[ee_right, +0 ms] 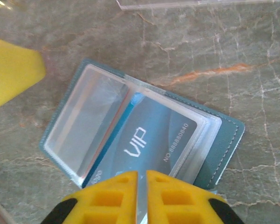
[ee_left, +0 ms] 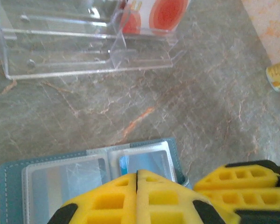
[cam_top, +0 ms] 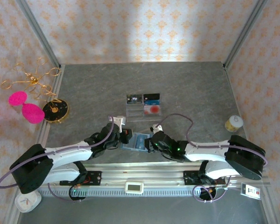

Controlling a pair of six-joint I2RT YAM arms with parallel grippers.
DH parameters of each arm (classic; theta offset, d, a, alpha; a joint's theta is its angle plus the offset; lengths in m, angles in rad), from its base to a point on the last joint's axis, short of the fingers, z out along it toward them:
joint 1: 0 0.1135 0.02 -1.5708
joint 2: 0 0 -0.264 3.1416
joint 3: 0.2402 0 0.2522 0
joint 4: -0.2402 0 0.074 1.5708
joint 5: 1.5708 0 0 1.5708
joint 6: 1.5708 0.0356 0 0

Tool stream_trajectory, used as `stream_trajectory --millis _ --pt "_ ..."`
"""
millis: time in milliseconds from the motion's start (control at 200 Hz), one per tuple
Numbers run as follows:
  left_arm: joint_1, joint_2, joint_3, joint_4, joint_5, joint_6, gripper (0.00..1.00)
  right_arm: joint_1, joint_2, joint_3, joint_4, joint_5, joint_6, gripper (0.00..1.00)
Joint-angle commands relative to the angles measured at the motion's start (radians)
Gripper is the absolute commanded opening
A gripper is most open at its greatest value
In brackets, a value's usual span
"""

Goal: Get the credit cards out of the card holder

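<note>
1. The card holder (ee_right: 229,140) is laid open and flat on the table (cam_top: 196,88), between the two grippers and near the arms' bases.
2. The right gripper (ee_right: 141,179) is set at the holder's near edge, over the pocket with the VIP card (ee_right: 149,140). Its fingers are pressed almost together, with a thin pale edge of the holder seen through the open slit and nothing pinched yet. Whether that edge is card or clear sleeve cannot be told.
3. The left gripper (ee_left: 137,179) is set at the holder's other side, fingers pressed fully together with nothing between them. Contact with the holder cannot be told.
4. In the top view, the left arm (cam_top: 70,154) and right arm (cam_top: 210,151) are both stretched low over the table and angled inward, so the grippers meet at the holder.
5. The holder is seen as teal outside with stitched edges and clear pockets inside. A blue card printed "VIP" is held in one pocket; the other pocket's contents are unclear.
6. Beyond the holder, well apart, a clear tray (cam_top: 135,113) is stood with a pale card with red print (cam_top: 152,109), a black card (cam_top: 134,98) and another dark card (cam_top: 151,98) in it.
</note>
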Motion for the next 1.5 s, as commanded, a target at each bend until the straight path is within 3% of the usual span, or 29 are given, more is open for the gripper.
stream_trajectory --millis 0,150,275,410,611,746,1141,1336,1497 --pt "-0.003 0.059 0.017 0.015 0.062 0.016 0.00 -0.025 0.078 0.026 -0.014 -0.005 -0.001 0.08" --pt "0.000 0.151 0.056 -0.001 0.083 0.050 0.00 -0.034 0.150 0.030 0.052 -0.026 -0.020 0.06" --pt "0.011 0.165 0.045 0.035 0.102 0.034 0.18 -0.034 0.190 0.040 0.062 -0.037 -0.030 0.05" --pt "0.025 0.160 0.018 0.071 0.103 0.003 0.23 -0.033 0.197 0.029 0.064 -0.035 -0.027 0.05" --pt "0.043 0.176 -0.044 0.199 0.140 -0.088 0.19 -0.033 0.179 0.018 0.072 -0.036 -0.023 0.04" --pt "0.053 0.150 -0.062 0.187 0.100 -0.131 0.20 -0.034 0.172 0.018 0.067 -0.029 -0.027 0.04" --pt "0.057 0.226 -0.095 0.289 0.153 -0.214 0.22 -0.033 0.178 0.021 0.083 -0.047 -0.034 0.03" --pt "0.057 0.235 -0.103 0.286 0.171 -0.219 0.15 -0.033 0.192 0.024 0.097 -0.063 -0.027 0.02" --pt "0.057 0.242 -0.121 0.315 0.182 -0.241 0.18 -0.033 0.197 0.021 0.106 -0.076 -0.020 0.01"
